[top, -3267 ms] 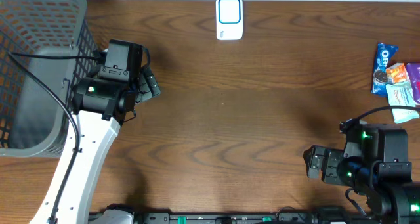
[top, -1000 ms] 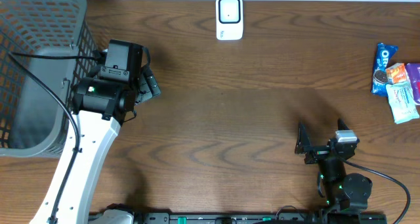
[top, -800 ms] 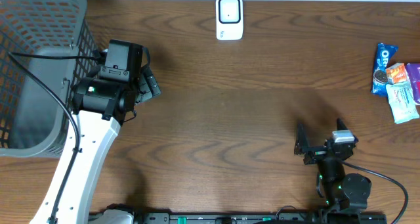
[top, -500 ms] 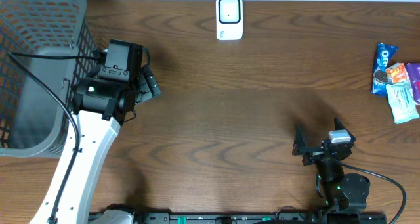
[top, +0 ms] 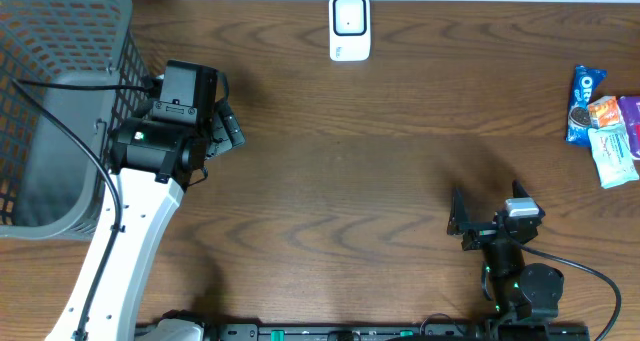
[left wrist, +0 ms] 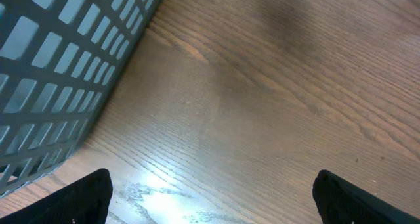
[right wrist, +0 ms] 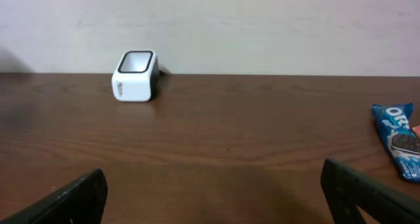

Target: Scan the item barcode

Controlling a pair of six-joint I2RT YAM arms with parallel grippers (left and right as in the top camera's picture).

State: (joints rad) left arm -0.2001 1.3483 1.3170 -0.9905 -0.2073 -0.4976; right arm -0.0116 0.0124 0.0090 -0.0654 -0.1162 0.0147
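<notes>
Overhead: cookie pack at far right, in snack pile. Right gripper spread wide, empty, well apart from pack. Left gripper near basket.

Left wrist: fingers spread wide, nothing between.

Right wrist: pack likely light, crinkly, slippery. Pinch gently across narrow middle; cookies may break.

The white barcode scanner stands at 12 o'clock in the overhead view, window facing up. A blue Oreo packet lies flat at 2 o'clock (other snack packets crowd against it).
</notes>
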